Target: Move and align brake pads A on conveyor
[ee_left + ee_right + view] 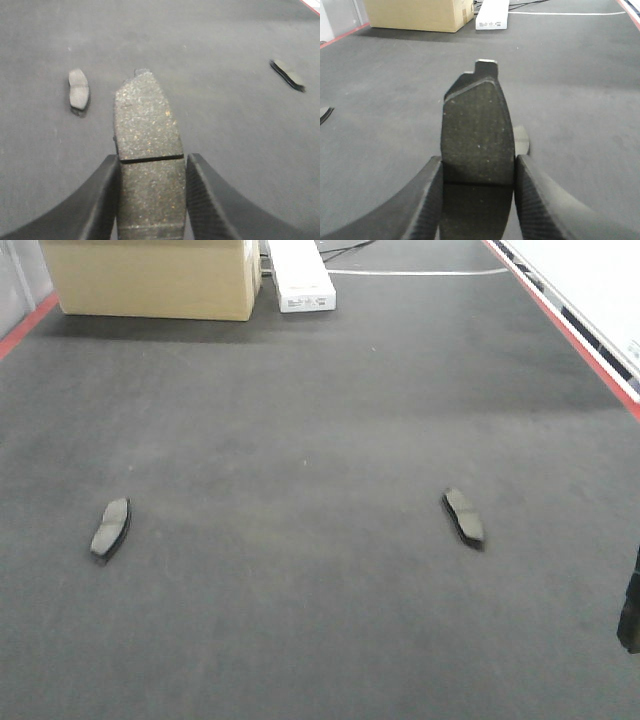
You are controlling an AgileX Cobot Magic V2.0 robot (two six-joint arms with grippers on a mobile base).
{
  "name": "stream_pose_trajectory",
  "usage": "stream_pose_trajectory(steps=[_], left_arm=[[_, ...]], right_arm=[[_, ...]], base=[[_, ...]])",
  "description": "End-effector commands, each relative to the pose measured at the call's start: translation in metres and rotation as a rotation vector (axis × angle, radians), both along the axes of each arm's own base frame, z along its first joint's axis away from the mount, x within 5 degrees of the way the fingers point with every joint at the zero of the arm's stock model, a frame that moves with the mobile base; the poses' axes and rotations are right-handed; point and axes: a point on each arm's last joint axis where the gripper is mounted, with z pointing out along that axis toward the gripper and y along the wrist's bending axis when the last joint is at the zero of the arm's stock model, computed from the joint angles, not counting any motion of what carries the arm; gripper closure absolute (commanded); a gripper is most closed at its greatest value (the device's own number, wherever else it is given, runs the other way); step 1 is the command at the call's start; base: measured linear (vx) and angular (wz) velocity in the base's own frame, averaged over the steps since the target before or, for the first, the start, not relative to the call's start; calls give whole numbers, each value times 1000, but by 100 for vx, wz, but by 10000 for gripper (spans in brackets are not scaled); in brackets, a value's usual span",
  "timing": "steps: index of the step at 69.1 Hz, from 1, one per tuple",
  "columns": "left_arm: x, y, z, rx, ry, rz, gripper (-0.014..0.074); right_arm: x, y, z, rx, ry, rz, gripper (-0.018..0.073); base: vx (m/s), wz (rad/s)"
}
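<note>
Two brake pads A lie on the dark conveyor [320, 420] in the front view, one at the left [110, 528] and one at the right [464, 517]. My left gripper [152, 160] is shut on a third pad [145, 120], gripping its long edges near the central groove. Beyond it lie the left pad [78, 89] and the right pad [287, 75]. My right gripper [478, 160] is shut on another pad [477, 125]. A lying pad [521, 140] peeks out just behind it. Only a dark piece of the right arm [630, 610] shows in the front view.
A cardboard box [150, 275] and a white box [300, 275] stand at the belt's far end. Red rails run along the left [25, 325] and right [580, 340] edges. Another pad's tip [324, 112] shows at the left edge of the right wrist view.
</note>
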Motion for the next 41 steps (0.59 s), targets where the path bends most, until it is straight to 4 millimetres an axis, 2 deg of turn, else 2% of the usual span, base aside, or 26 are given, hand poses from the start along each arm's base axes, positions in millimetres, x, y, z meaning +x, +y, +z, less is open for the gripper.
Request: stream_pose_trajectory(steps=[1, 20, 41], left_arm=[[3, -2, 17, -46, -111, -10, 603], [3, -2, 17, -46, -111, -10, 603], [3, -2, 17, -46, -111, -10, 603]], right_arm=[[2, 0, 18, 19, -127, 2, 564], [2, 0, 18, 19, -127, 2, 564], [2, 0, 18, 19, -127, 2, 564]], base=[[23, 6], [16, 5], [4, 2]])
